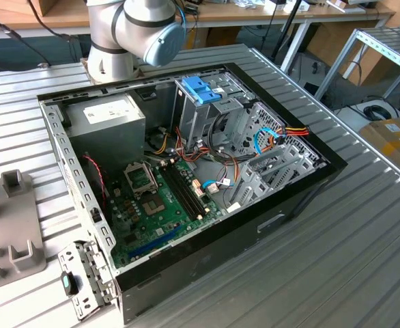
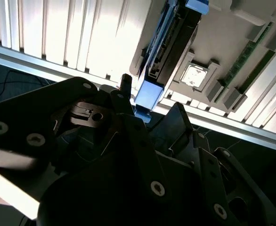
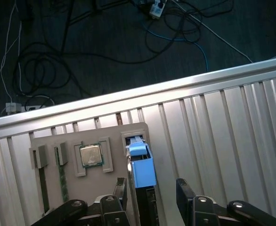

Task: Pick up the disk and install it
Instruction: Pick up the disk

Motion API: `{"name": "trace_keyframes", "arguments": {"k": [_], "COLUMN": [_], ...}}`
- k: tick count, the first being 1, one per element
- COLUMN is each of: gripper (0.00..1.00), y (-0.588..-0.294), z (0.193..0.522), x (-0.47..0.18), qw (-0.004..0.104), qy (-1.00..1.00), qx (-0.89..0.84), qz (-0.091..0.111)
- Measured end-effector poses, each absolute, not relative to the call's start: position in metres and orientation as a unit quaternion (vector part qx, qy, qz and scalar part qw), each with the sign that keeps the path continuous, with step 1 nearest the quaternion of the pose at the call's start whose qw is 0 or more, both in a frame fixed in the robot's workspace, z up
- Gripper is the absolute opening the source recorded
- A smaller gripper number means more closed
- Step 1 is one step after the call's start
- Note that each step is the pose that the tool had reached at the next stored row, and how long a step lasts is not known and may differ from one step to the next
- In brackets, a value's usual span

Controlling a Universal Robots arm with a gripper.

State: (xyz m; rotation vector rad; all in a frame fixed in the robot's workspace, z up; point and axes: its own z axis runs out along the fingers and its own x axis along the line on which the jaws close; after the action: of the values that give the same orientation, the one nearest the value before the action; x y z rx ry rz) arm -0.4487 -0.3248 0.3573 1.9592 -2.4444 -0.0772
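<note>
The disk (image 3: 142, 170) stands on edge in a slot of a grey holder tray (image 3: 48, 137), its blue carrier frame facing the camera. In the first wrist view my gripper (image 3: 151, 183) is open, with one dark finger on each side of the disk and a gap showing at both sides. In the second wrist view the disk (image 2: 162, 56) and its blue end sit just past the gripper (image 2: 151, 94), on the same tray (image 2: 223, 42). The open computer case (image 1: 302, 198) lies on the slatted table, with a metal drive cage (image 1: 217, 119) at its far side.
The tray also holds a processor chip (image 3: 90, 155) and memory sticks (image 3: 61, 175). In the exterior view the tray (image 1: 9, 232) lies at the left edge, and a grey power-supply box (image 1: 108, 117) sits in the case. Beyond the table edge (image 3: 128, 96) cables lie on the floor.
</note>
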Motion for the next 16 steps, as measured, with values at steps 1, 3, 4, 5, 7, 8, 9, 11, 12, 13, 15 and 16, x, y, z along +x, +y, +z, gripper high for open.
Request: {"name": "trace_keyframes", "arguments": {"k": [1, 3, 4, 5, 7, 8, 9, 11, 12, 13, 15, 16], "gripper": [0.54, 0.54, 0.54, 0.54, 0.54, 0.54, 0.54, 0.54, 0.54, 0.54, 0.54, 0.54], "y": [-0.3236, -0.3207, -0.3207, -0.3207, -0.3208, -0.3209, -0.3211, -0.3219, -0.3225, -0.3236, -0.3255, -0.3266], "z": [0.3571, 0.3553, 0.3544, 0.3538, 0.3528, 0.3524, 0.3519, 0.3507, 0.3503, 0.3497, 0.3489, 0.3483], "x": [-0.4486, -0.4486, -0.4486, -0.4486, -0.4487, -0.4488, -0.4488, -0.4489, -0.449, -0.4491, -0.4492, -0.4492], "qw": [0.004, 0.004, 0.004, 0.004, 0.004, 0.004, 0.004, 0.004, 0.004, 0.004, 0.004, 0.004], "qy": [-0.78, -0.78, -0.78, -0.78, -0.78, -0.78, -0.78, -0.78, -0.78, -0.78, -0.78, -0.78], "qx": [0.625, 0.625, 0.625, 0.625, 0.625, 0.625, 0.625, 0.625, 0.625, 0.625, 0.625, 0.625], "qz": [-0.025, -0.025, -0.025, -0.025, -0.025, -0.025, -0.025, -0.025, -0.025, -0.025, -0.025, -0.025]}}
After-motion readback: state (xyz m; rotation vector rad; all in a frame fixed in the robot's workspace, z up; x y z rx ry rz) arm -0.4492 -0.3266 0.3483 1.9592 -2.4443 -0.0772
